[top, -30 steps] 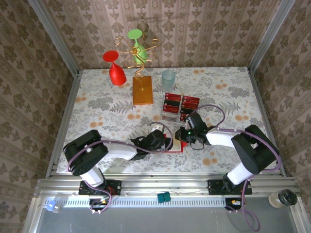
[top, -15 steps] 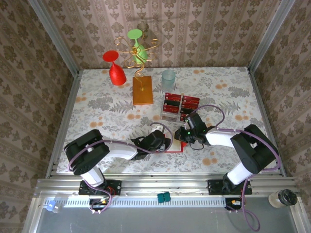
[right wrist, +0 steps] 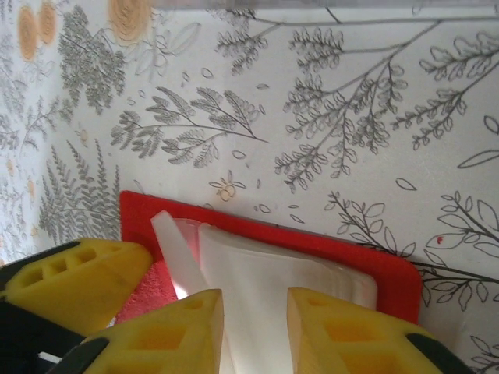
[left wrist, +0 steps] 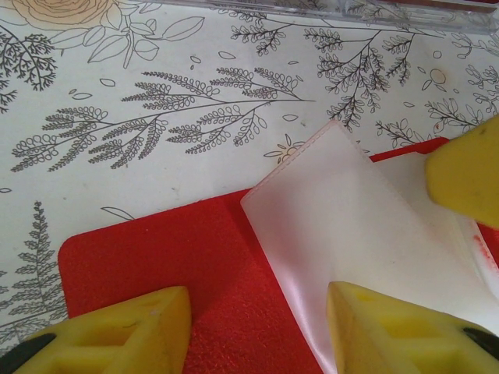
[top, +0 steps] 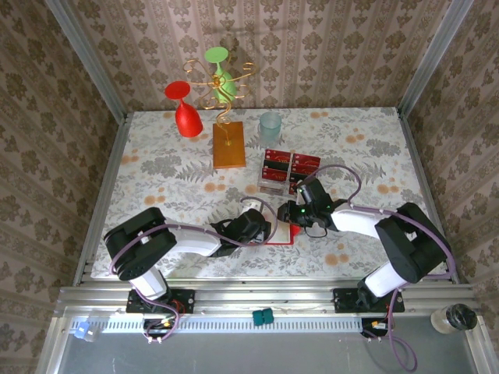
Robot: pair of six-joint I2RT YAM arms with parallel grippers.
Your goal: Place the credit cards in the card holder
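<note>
Since the earlier frame the right gripper has parted slightly and the left gripper has narrowed, both part-open and empty over the glossy red folding card holder, with the flat red dark-striped credit cards not yet inserted.

Floral-print counter, orange wooden block, inverted red goblet, pale cup, clear plastic tray, open card holder near front edge.

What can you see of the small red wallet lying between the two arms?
The card holder is a small red wallet, finely grained, with rounded corners, lying open and flat on the floral tablecloth. Inside is a pale clear plastic pocket, its flap seemingly partly lifted. The left gripper straddles the pocket's edge; the right gripper hangs over the pocket from the other side. Their yellow fingers seem to touch it. The pocket looks empty.
</note>
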